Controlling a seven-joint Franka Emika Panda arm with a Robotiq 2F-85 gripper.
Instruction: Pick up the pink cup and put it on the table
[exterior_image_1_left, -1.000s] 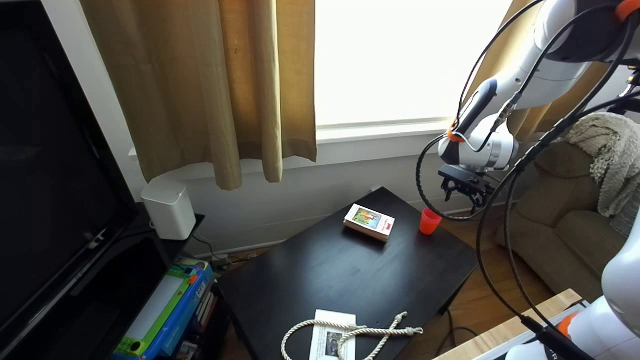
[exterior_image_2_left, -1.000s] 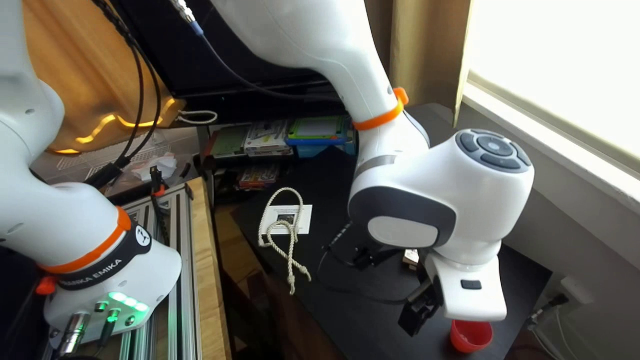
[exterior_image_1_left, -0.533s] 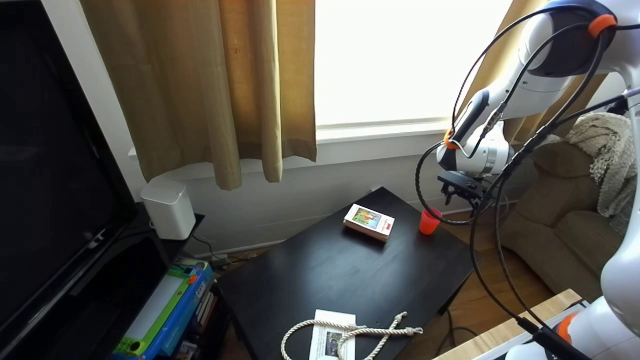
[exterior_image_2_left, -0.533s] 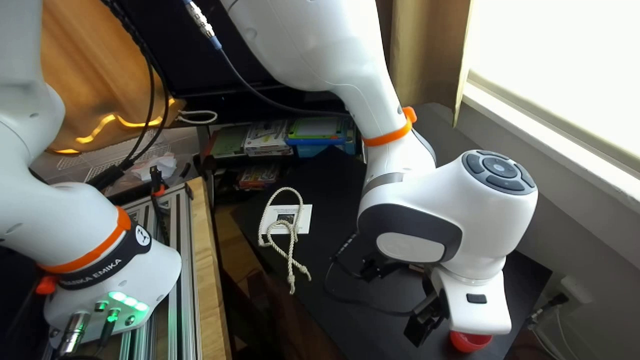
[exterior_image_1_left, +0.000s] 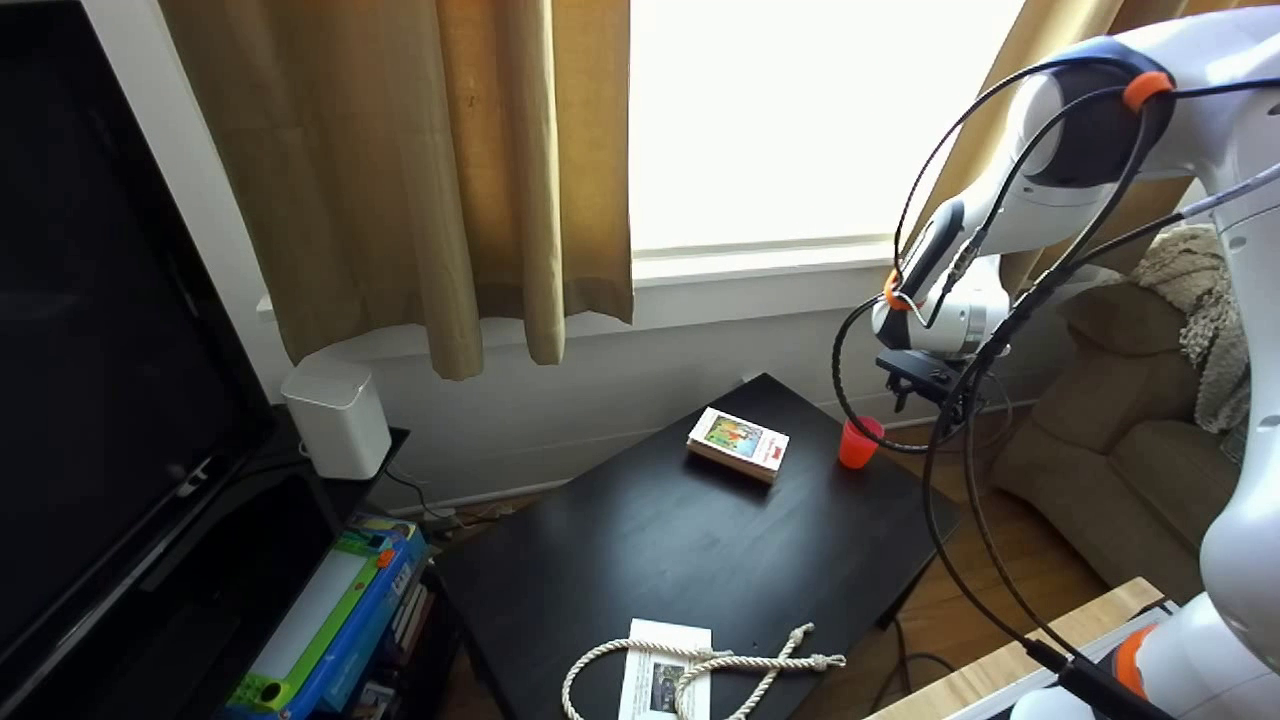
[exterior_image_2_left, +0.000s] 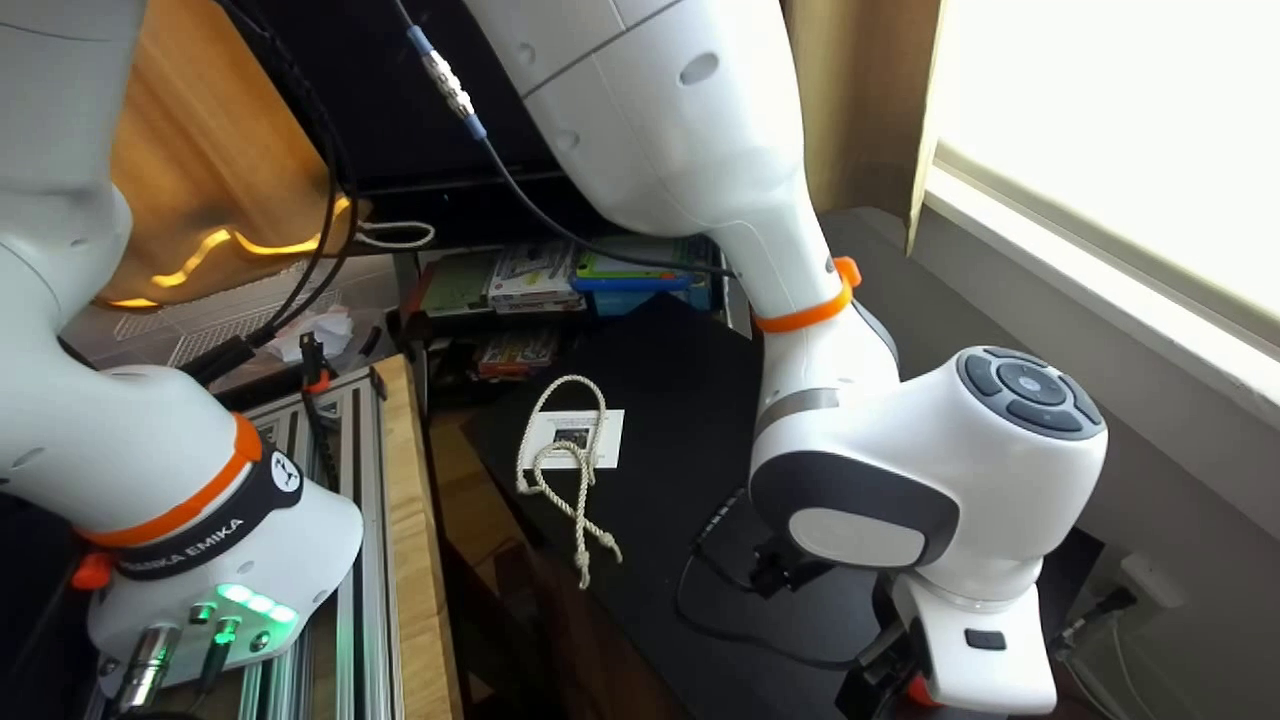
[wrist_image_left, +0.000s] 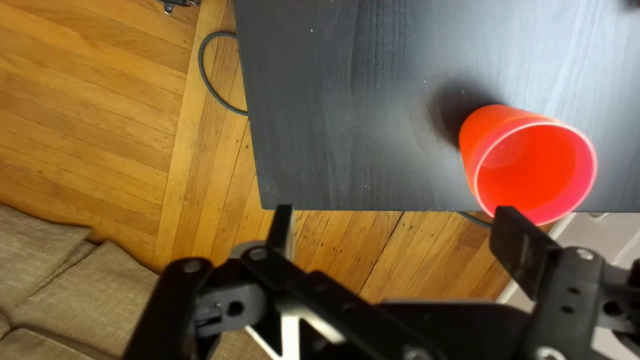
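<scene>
in the wrist view, the gripper (wrist_image_left: 393, 220) is holding nothing, its jaws standing wide apart. the pink cup (wrist_image_left: 530, 160) is standing on the black table (wrist_image_left: 340, 125), near the edge, and from this angle the tip of one jaw is overlapping its rim.

in an exterior view, the cup (exterior_image_1_left: 855, 455) is standing upright close to one end of the table, and the gripper is hanging higher and off to one side, a gap showing between the two. the task is probably sitting at the reach, the grasp not yet being made.

in an exterior view, the robot arm (exterior_image_2_left: 930, 430) is hiding nearly all of the cup (exterior_image_2_left: 921, 692), leaving a red sliver showing, and the jaws' spread is not showing here. the next move is probably calling for a sideways shift to centre the cup between the jaws, then lowering and squeezing; as the cup is already standing on the table, putting it down is likely meaning another spot there.
</scene>
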